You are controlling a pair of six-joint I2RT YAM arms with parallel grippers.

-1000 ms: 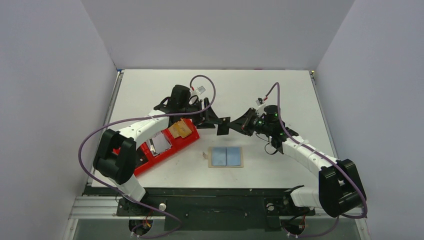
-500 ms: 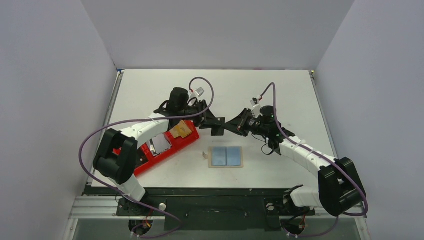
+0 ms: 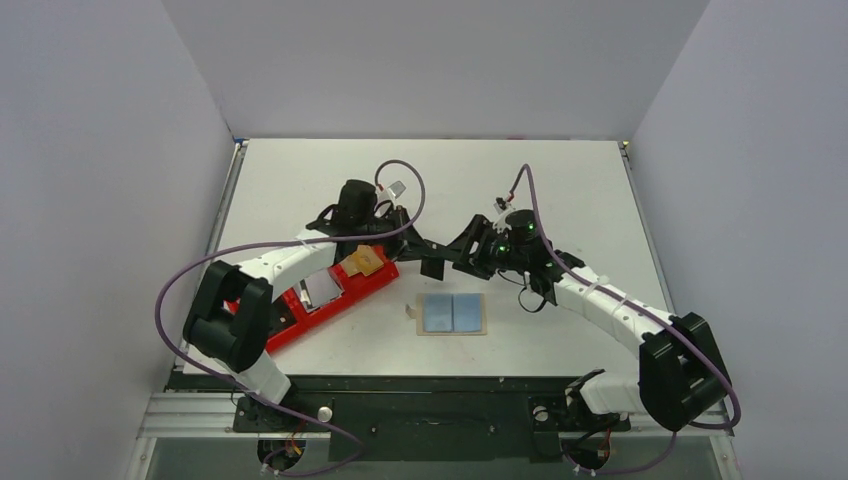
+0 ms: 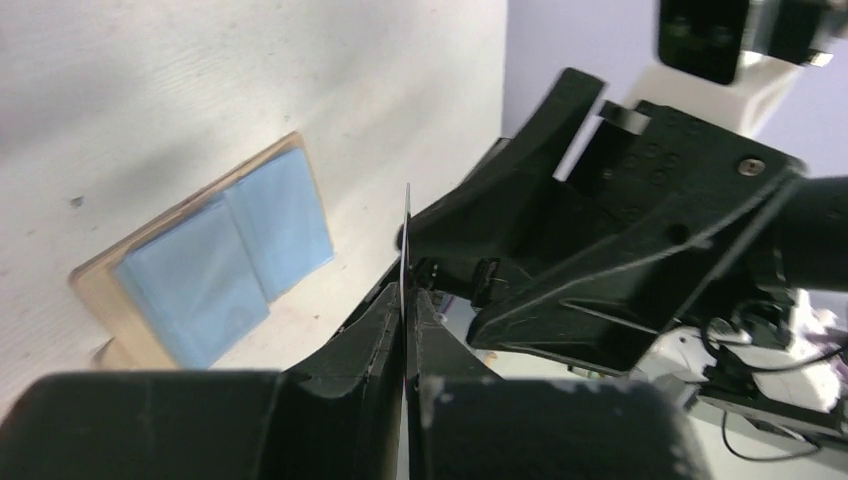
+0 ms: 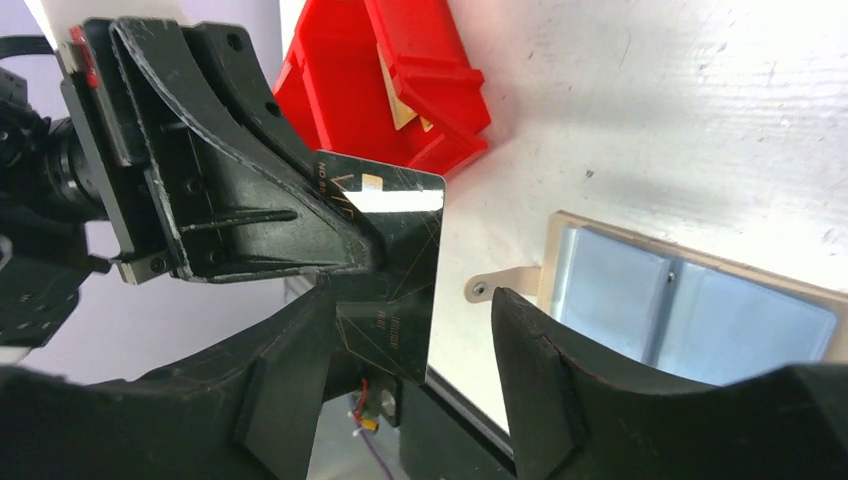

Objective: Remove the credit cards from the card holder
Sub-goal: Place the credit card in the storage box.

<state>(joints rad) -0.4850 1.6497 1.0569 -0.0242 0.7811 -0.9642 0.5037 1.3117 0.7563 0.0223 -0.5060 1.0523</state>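
- The dark card [image 5: 392,255] hangs in the air between the two arms, above the table [image 3: 560,190] and beyond the card holder [image 3: 452,314].
- The left gripper [image 4: 408,318] is pressed together on the card, which its own camera sees edge-on, running straight out from the fingertips.
- The right gripper [image 5: 410,298] is spread, one finger to each side of the card's near end (whether a pad touches it I cannot tell).
- The grip looks to be the left arm's alone, so the right one likely must back out along its own reach.
- The red tray [image 3: 300,320] lies beside the left arm, on the side of it toward the right arm, which makes it the likely drop.
- The holder lies open and flat near the bases, between the arms, with light blue showing in both halves.
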